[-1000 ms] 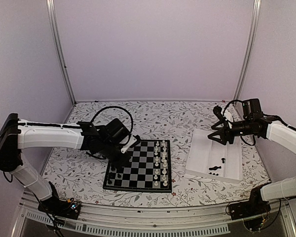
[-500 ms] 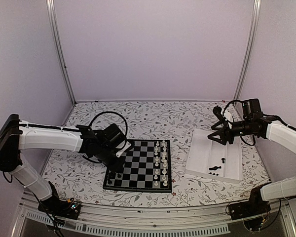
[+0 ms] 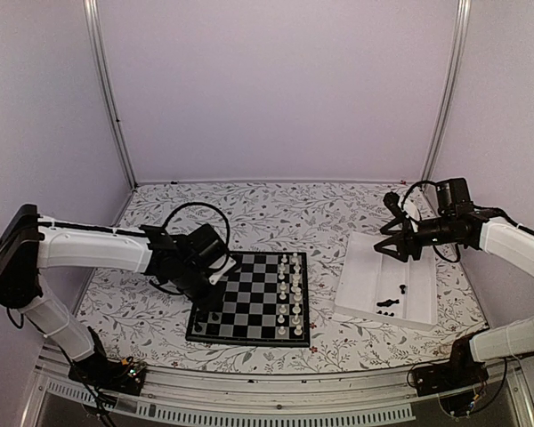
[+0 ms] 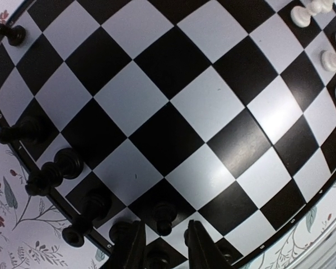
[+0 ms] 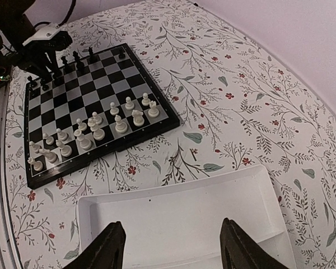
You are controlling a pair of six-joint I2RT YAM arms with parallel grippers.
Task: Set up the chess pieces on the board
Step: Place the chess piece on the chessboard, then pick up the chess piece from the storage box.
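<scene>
The board (image 3: 249,341) lies in the middle of the table, with white pieces (image 3: 289,294) on its right side and a few black pieces (image 3: 215,318) along its left edge. My left gripper (image 3: 212,297) is low over that left edge. In the left wrist view it (image 4: 164,234) is open, with a black pawn (image 4: 164,214) standing on the board between the fingertips (image 4: 135,238) and a gap on both sides. More black pieces (image 4: 59,168) stand along the edge. My right gripper (image 3: 393,248) is open and empty above the white tray (image 3: 363,276).
Three or so black pieces (image 3: 390,304) lie in the tray's near end. The right wrist view shows the tray (image 5: 179,218) below the right gripper (image 5: 171,249), and the board (image 5: 151,131) and the left arm (image 5: 45,47) beyond it. A black cable loops behind the left arm (image 3: 191,213).
My left gripper has moved left and nearer, from over the board's upper left squares to its left edge. The right arm has hardly moved.
</scene>
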